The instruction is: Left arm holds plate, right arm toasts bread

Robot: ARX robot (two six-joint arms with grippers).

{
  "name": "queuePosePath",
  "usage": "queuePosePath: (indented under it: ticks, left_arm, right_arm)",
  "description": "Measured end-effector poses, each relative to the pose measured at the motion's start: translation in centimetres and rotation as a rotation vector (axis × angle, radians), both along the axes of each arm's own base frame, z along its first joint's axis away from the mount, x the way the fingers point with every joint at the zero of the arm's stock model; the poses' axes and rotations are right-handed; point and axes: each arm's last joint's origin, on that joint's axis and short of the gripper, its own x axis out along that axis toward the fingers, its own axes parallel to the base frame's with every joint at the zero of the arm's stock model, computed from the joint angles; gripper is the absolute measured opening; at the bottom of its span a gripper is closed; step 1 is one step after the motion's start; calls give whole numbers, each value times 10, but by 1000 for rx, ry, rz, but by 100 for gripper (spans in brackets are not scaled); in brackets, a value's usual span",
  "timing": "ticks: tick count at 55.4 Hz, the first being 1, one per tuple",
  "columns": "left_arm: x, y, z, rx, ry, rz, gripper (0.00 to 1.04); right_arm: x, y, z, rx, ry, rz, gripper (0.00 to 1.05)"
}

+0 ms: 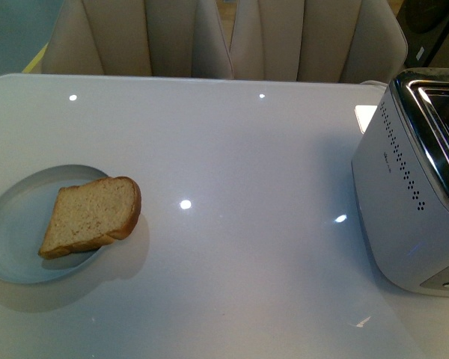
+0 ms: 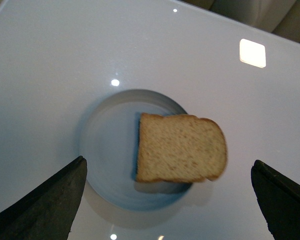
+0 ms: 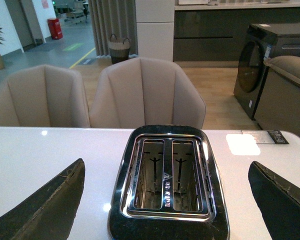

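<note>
Bread point(image 2: 181, 148) on plate point(image 2: 107, 145), beneath left hand point(image 2: 168, 160), clear of its parted jaws

Two-slot toaster point(image 3: 167, 185) ahead of wide-spread right hand point(image 3: 166, 172)

The left gripper point(image 2: 168, 161) shows as two black jaws, each a flat angular wedge that narrows to a blunt tip. Their surface is matte and slightly grainy, and each has a straight sloping upper edge. The right gripper point(image 3: 166, 163) has the same pair of black wedge-shaped jaws. Their surface looks rougher and more worn, with pale scuffs, fine scratches and small nicks along the sloping edges, where a thin lighter line catches the light
</note>
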Motion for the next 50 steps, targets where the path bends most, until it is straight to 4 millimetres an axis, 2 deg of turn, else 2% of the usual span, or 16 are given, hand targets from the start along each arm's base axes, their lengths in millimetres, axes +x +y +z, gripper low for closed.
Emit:
queuePosePath:
  ticks: [3,9,24,31,50]
  left_arm:
    - [10,7,-19,8,50,21,98]
    - [19,12,-43,15,116,40,98]
    - [41,14,-81,62,195,17,98]
    - [42,15,-98,77,237,25,98]
    - [39,13,-120,91,278,11,98]
  right_arm:
    - [0,0,0,0,0,0,96]
    - [0,0,0,0,0,0,96]
    - [0,0,0,0,0,0,96]
    - [0,0,0,0,0,0,96]
    - [0,0,0,0,0,0,96]
